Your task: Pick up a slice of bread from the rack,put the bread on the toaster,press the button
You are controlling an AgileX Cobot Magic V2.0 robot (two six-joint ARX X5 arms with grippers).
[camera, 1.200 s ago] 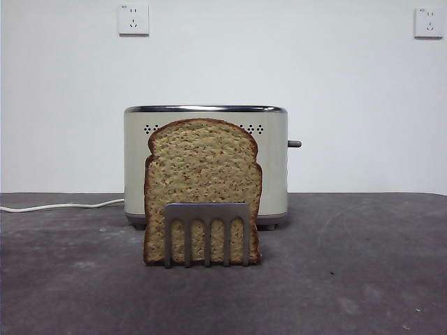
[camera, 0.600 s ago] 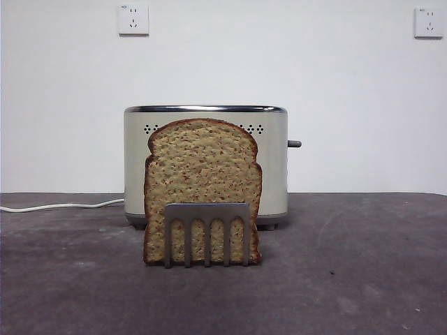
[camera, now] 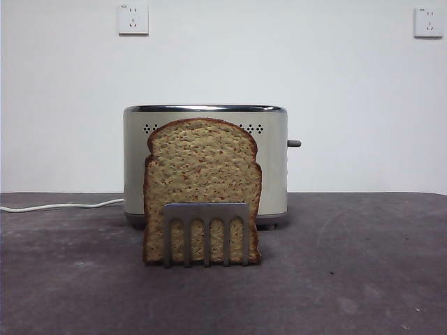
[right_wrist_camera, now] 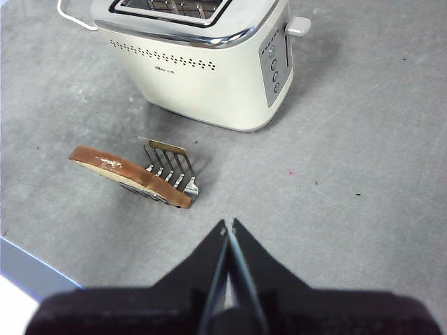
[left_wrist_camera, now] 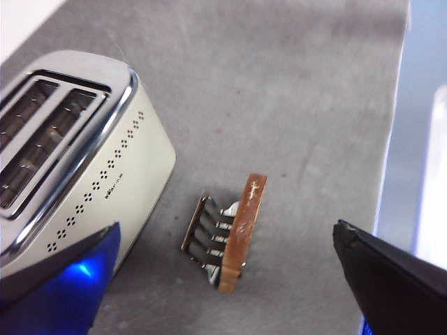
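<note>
The front view showed no arms; wrist views did: left gripper (left_wrist_camera: 223, 279) spread wide, right gripper (right_wrist_camera: 228, 227) pinched closed, toaster (right_wrist_camera: 202, 70) at 12 o'clock beyond bread (right_wrist_camera: 129, 176).

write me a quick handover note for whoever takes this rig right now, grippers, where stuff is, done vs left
Left gripper: open, high above the table, holding nothing.
Right gripper: shut, empty, also above the table.
The slice of bread stands upright in the rack, in front of the toaster. Toaster slots are empty; the button sticks out of its end wall.
Done: nothing.
Left: grasp the bread, put it on the toaster, press the button.
</note>
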